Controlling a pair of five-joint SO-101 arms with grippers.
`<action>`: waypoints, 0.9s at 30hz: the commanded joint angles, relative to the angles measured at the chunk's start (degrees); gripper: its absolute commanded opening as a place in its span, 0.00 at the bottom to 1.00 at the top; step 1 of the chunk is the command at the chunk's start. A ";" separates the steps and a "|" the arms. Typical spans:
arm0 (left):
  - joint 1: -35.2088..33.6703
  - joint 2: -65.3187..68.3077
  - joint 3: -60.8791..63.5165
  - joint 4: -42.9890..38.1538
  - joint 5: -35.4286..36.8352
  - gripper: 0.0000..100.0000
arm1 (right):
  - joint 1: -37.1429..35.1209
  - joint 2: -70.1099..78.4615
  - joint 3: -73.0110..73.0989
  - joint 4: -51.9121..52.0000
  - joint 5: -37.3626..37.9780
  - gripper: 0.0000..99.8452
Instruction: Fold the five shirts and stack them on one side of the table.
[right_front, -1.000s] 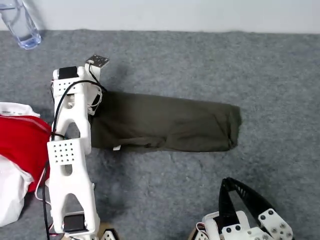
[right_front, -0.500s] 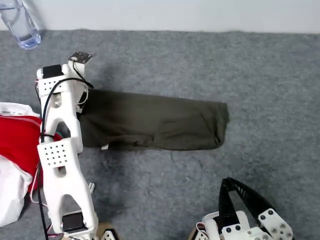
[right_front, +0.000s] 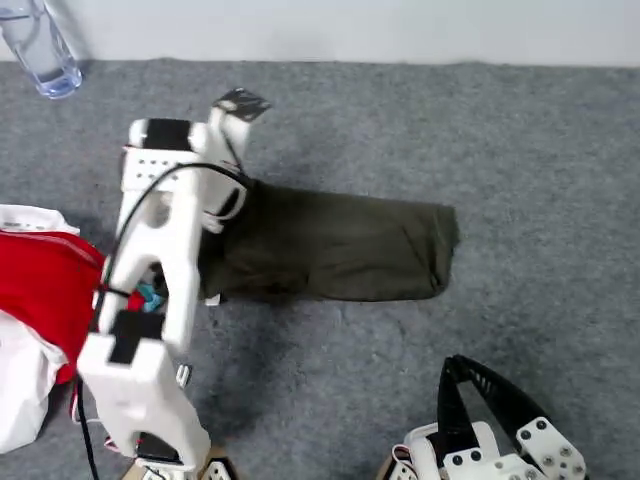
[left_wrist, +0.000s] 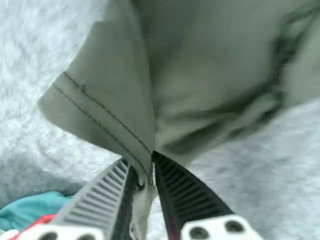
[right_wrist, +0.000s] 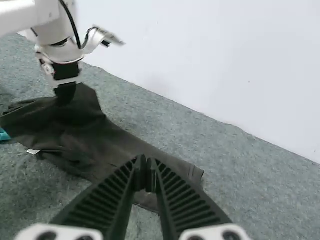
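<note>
Olive-green cloth shirt (right_front: 340, 250) lies on the grey carpeted table surface (right_front: 520, 130) as a long, narrow strip. The lengthwise folds therefore appear done, and the step in hand is judged to be the crosswise fold. The left gripper (left_wrist: 142, 172) is clamped narrowly on a stitched hem at one end of the strip. The fabric rises to a peak at the jaws, and the rest of the strip extends away ahead of the fingertips. The left arm stands over that end with its wrist pitched downward and the gripper pointing at the table. The next move calls for carrying the held end over the strip toward the free end, lowering it so the edges align, and only then releasing. A pass that is too low would likely drag the whole strip rather than fold it. The right gripper (right_wrist: 146, 175) sits high, well apart from the left gripper, jaws closed together on nothing, with the strip's free end just ahead of its fingertips. A red fabric garment (right_front: 40, 280) and a white fabric garment (right_front: 20, 390) lie behind the left gripper, away from the strip.
</note>
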 joint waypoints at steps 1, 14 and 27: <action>7.12 -8.26 1.71 1.85 4.48 0.01 | -0.48 0.66 0.18 1.71 -0.09 0.01; 29.01 -4.57 -2.95 -6.51 22.24 0.01 | -0.48 0.66 0.18 1.89 -0.26 0.01; 33.93 24.00 -40.57 -2.20 25.49 0.01 | -0.48 0.57 0.18 1.89 -0.09 0.01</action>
